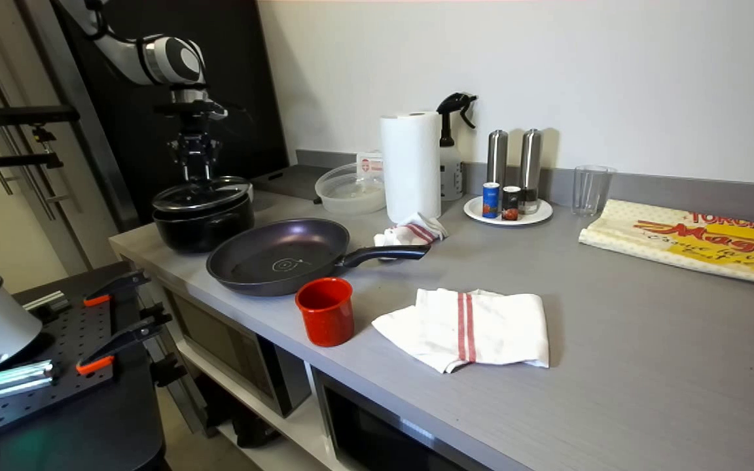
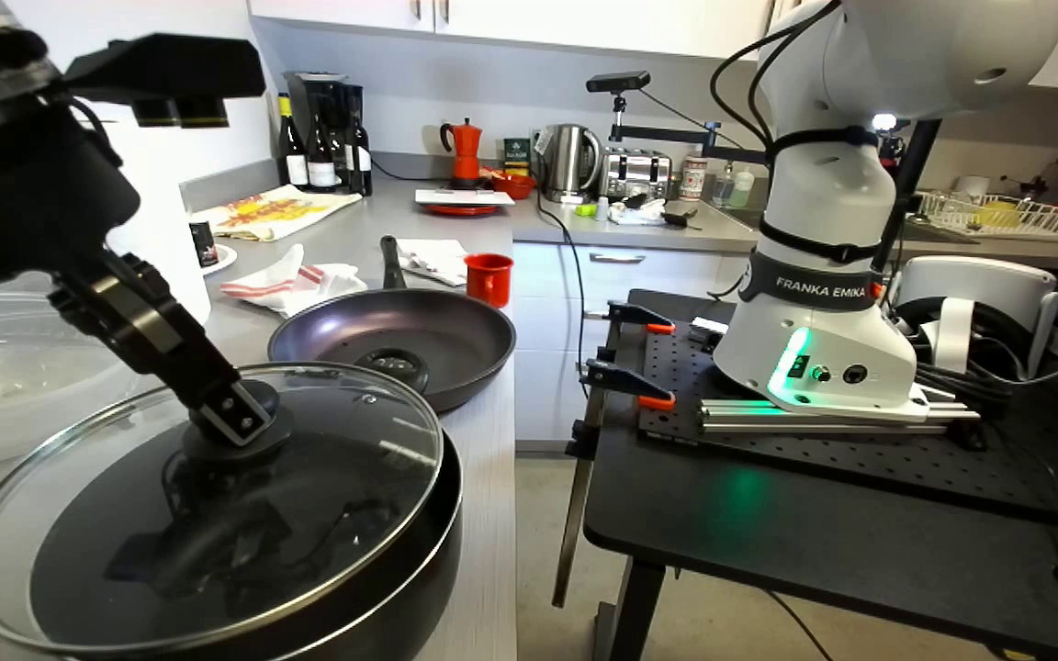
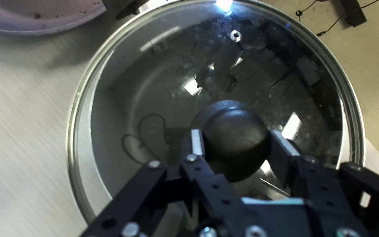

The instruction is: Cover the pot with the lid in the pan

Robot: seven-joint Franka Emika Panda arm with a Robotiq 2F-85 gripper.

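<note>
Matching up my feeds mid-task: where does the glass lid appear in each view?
In an exterior view: the glass lid, left of centre, over the black pot.
In an exterior view: the glass lid, lower left, partly hiding the frying pan.
Wrist view: the glass lid fills most of the frame.
Shared landmark: the fingers, near the glass lid's centre in all three.

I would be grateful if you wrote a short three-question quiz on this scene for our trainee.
1. Short answer: which part of the glass lid does the gripper hold?
2. True or false: the red mug stands on the countertop, outside the frying pan.
3. Multiple choice: what is directly beneath the glass lid?
A) the frying pan
B) the black pot
C) the red mug

Key: 1. Its black knob; 2. True; 3. B
</note>
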